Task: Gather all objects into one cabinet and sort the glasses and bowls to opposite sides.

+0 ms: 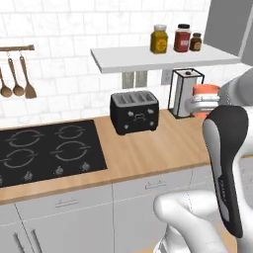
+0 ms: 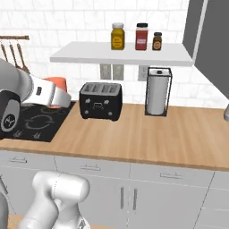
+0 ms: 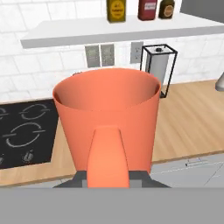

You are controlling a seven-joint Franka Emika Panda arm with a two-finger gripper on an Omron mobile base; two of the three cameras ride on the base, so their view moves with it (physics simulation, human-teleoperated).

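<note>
Nearest the hand camera: salmon-red glass (image 3: 107,120), upright, mouth open upward, held in the end effector (image 3: 107,177), closed on it from below in that view; one dark grey finger showing on each side. In the left base view, glass (image 1: 205,92) seen as an orange patch behind the white wrist, above the table's right part, just beside the towel holder. In the right base view, glass (image 2: 57,82) peeking over the forearm, above the table's left end near the hob. End effector itself visible in both base views.

Then by size:

Table (image 2: 147,138), pale wood, running the width of the wall, white drawers and doors beneath.

Hob (image 1: 47,150), black, four rings, set into the table's left part, knobs along its front edge.

Shelf (image 2: 120,54), thin, white, on the tiled wall above the table's middle.

Cabinet side panel (image 2: 210,40), dark grey, at the upper right, right of the shelf; inside not visible.

Toaster (image 2: 100,100), black, four slots, at the table's back edge, between hob and towel holder.

Towel holder (image 2: 158,91), black wire frame with a white roll, upright at the back edge, right of the toaster, apart from it.

Wall sockets (image 2: 112,71), grey, under the shelf, above the toaster.

Spoons (image 1: 17,79), wooden, hanging from a rail at the left, above the hob.

Three jars on the shelf: yellow jar (image 2: 117,36), red jar (image 2: 141,36), small dark jar (image 2: 157,41), in a row, slightly apart.
</note>
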